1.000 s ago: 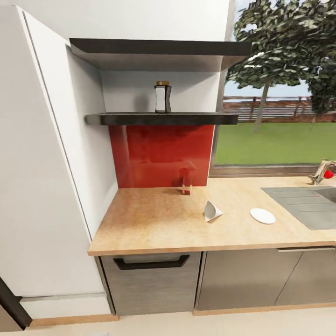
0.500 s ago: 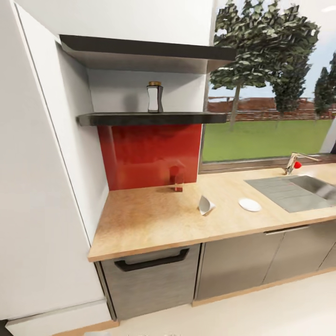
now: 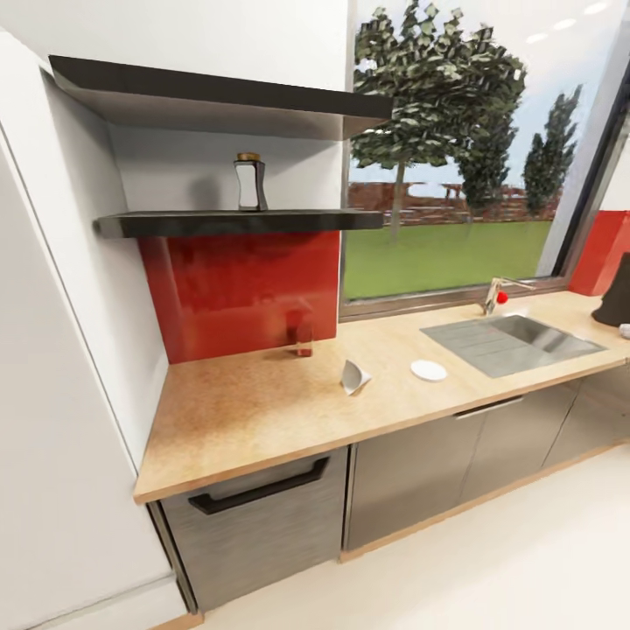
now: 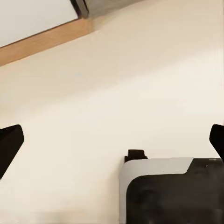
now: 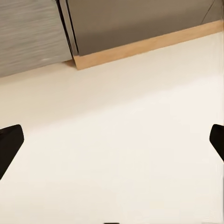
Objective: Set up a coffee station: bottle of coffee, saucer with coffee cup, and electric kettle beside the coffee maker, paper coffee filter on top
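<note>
The bottle of coffee (image 3: 250, 183), a small waisted bottle with a dark body, pale label and yellowish cap, stands upright on the dark kitchen shelf (image 3: 236, 224) in the upper left of the head view, well above the pale beige countertop with its light wood edge (image 3: 262, 411). On that counter, near the centre of the frame, the small white folded paper coffee filter (image 3: 354, 377) lies tilted, and the flat round white saucer (image 3: 429, 371) sits to its right, apart from it, in front of the steel sink (image 3: 510, 339). A small reddish glass item (image 3: 304, 339) stands against the red backsplash; what it is cannot be made out.

At the far right edge a dark grey shape (image 3: 617, 296) is cut off by the frame; it is probably the coffee maker, but too little shows to be sure. A tiny pale thing just below it is unreadable.

The left gripper (image 4: 112, 140) and the right gripper (image 5: 112, 140) hang over the cream floor, each with its dark fingertips at opposite edges of its wrist view, spread wide and holding nothing.

The shelf is high and roofed by a second shelf, so a reach for the bottle risks clipping either board or tipping the narrow bottle backwards. The filter is light and could slide if brushed in passing.
</note>
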